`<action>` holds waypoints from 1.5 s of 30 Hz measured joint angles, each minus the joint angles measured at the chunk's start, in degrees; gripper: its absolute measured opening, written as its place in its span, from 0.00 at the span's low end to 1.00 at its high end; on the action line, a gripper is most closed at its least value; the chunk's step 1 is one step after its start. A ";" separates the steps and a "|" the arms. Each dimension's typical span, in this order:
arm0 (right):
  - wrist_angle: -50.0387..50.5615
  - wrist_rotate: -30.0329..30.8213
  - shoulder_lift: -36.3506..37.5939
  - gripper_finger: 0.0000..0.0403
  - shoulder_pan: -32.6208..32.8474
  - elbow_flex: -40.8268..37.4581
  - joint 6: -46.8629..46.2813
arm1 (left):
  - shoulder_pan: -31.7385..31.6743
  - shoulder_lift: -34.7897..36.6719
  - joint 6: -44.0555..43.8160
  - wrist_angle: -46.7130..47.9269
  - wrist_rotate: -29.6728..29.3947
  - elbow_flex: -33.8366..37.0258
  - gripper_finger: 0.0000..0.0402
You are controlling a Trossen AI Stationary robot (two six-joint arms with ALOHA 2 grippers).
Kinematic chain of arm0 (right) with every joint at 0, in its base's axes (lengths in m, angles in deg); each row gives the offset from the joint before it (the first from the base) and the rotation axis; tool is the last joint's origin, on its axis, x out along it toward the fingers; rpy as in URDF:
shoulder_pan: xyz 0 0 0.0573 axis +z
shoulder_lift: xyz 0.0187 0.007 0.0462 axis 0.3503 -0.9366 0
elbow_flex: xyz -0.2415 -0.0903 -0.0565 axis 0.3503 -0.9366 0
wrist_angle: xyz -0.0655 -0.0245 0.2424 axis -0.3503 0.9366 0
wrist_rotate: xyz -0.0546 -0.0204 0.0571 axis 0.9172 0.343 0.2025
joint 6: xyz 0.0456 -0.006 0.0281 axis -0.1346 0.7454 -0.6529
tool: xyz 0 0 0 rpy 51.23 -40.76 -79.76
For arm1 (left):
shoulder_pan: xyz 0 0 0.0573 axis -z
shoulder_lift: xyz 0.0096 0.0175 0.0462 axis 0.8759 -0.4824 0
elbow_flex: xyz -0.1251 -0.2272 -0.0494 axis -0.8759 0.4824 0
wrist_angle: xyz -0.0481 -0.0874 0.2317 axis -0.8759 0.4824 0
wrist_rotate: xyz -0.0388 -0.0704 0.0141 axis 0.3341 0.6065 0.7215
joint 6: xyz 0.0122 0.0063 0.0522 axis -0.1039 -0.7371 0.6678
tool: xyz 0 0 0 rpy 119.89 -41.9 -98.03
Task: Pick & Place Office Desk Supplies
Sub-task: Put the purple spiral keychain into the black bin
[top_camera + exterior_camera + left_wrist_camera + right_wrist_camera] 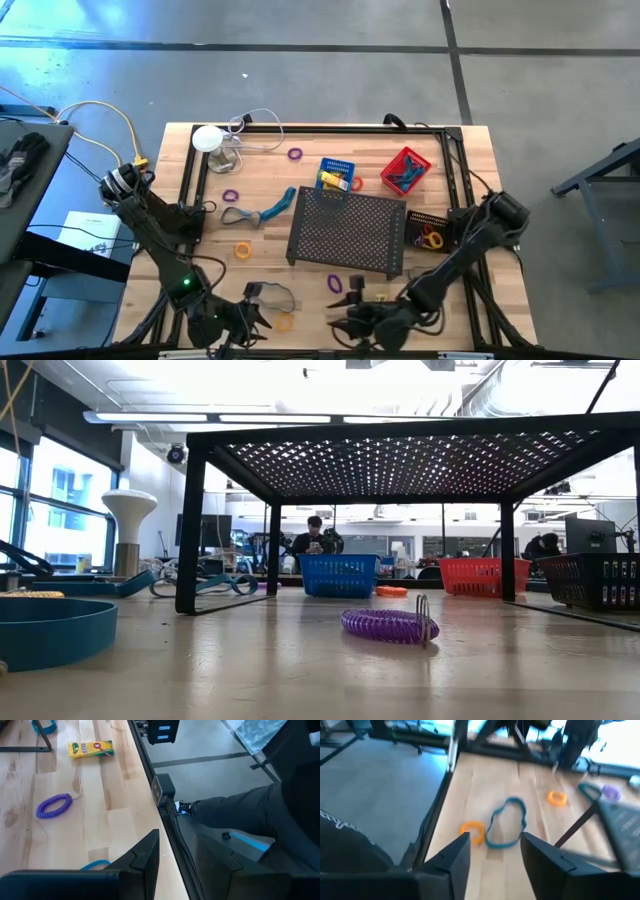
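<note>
A: Table stock?
B: One black mesh tray point(347, 235) standing mid-table; one blue basket point(337, 172) and one red basket point(405, 170) behind it; a white lamp point(208, 138) with cable at the back left.

A: Loose supplies?
B: Purple rings: three seen, one point(335, 284) before the tray. Orange rings: two at least, one point(473, 831) beside a blue band point(506, 828). One yellow crayon box point(91, 748).

A: Grippers?
B: Both at the near edge. Right gripper point(492, 851): fingers apart, grasping nothing, band just beyond them. Left gripper point(175, 855): fingers apart, empty.

A: Unclear?
B: Basket contents.
</note>
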 joint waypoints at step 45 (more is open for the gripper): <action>22.42 -20.55 -14.91 0.41 -12.56 0.37 -29.99 | 3.22 0.00 -1.07 -0.03 -0.21 0.00 0.28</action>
